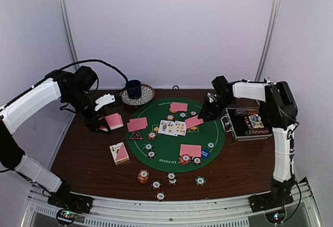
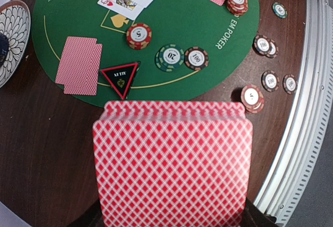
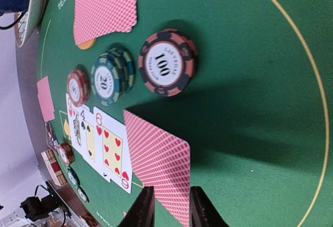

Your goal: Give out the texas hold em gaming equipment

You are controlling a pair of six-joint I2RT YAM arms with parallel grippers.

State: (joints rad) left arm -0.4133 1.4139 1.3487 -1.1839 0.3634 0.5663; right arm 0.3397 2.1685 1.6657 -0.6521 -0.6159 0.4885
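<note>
My left gripper [image 1: 106,124] is shut on a deck of pink-backed cards [image 2: 171,164], held over the brown table left of the round green mat [image 1: 166,146]; the deck hides its fingers. My right gripper [image 3: 169,209] hovers over the mat's right part with its jaws parted. One face-down card [image 3: 156,154] has its near end between them, tilted and casting a shadow. Face-up cards [image 3: 99,143] lie mid-mat, beside a 100 chip [image 3: 167,62], green chips [image 3: 110,77] and red chips [image 3: 78,87]. The red-rimmed triangle [image 2: 120,77] sits at the mat's left edge.
An open chip case [image 1: 248,124] stands right of the mat. A blue mug [image 1: 134,88] on a patterned plate [image 1: 140,98] sits at the back. A card box [image 1: 119,153] lies front left. Loose chips [image 1: 171,177] dot the table's front; face-down pairs [image 1: 190,150] lie on the mat.
</note>
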